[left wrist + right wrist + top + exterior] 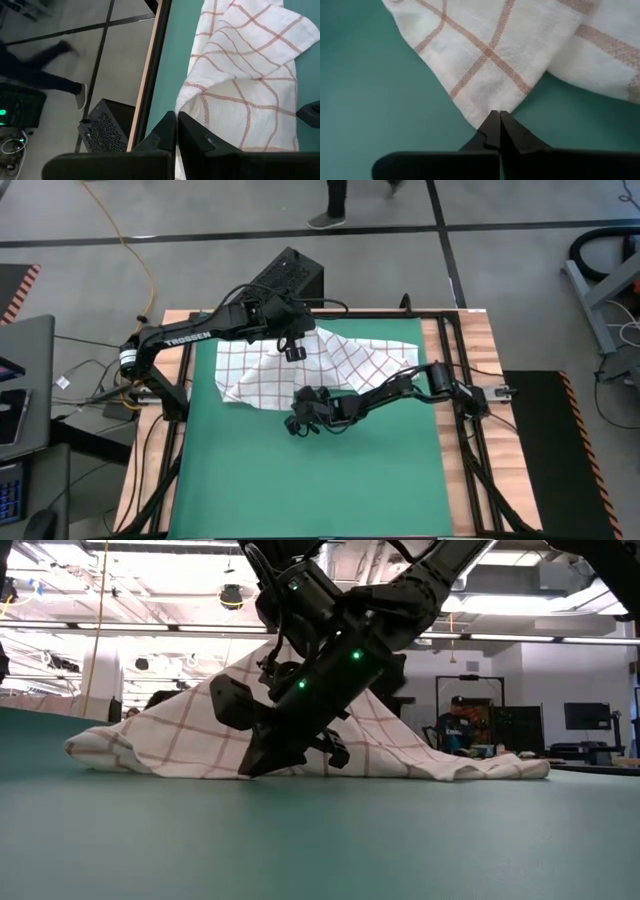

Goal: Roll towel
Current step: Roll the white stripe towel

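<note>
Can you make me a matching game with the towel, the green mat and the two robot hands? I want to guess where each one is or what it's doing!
Things:
1. towel
2. green mat
3. left gripper
4. right gripper

Places or states:
A. shut, raised above the far part of the cloth
B. spread flat over the table top
C. shut on a corner of the cloth, low at the mat
D. rumpled and tented up in the middle

Pairs: 1-D, 2-B, 3-A, 4-C
</note>
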